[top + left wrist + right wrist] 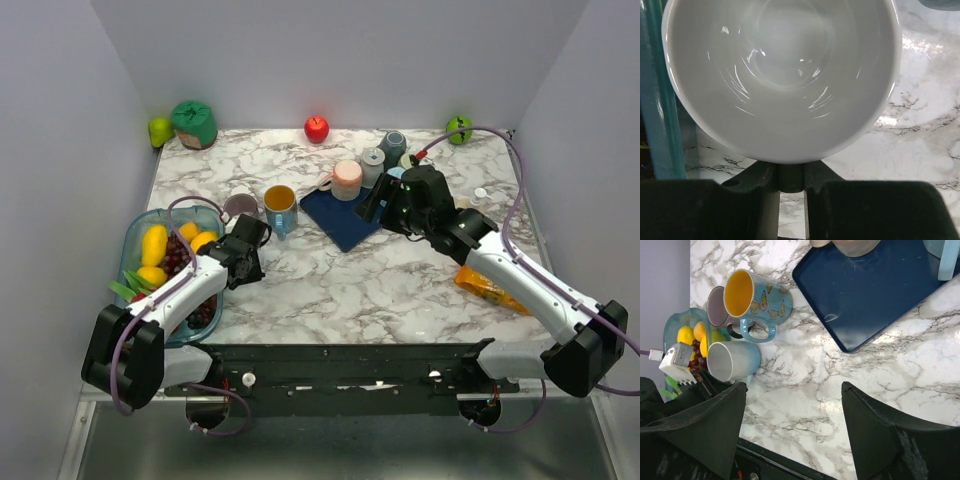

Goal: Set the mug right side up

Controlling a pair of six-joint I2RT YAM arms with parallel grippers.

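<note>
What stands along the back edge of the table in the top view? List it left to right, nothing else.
Yellow-green fruit → dark green bundle → red apple → green apple.

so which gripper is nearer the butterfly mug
Left. The left gripper, holding a pale blue mug, sits just beside the butterfly mug; the right gripper is farther off, by the navy tray.

Marble desk [330, 285]: navy tray [340, 228] bearing pink mug [347, 180] at its far corner, butterfly mug [280, 208] and mauve mug [240, 206] left of it, teal fruit bowl [160, 212] at left edge, red apple [316, 128] at rear, orange packet [488, 288], possibly snacks, at right.
</note>
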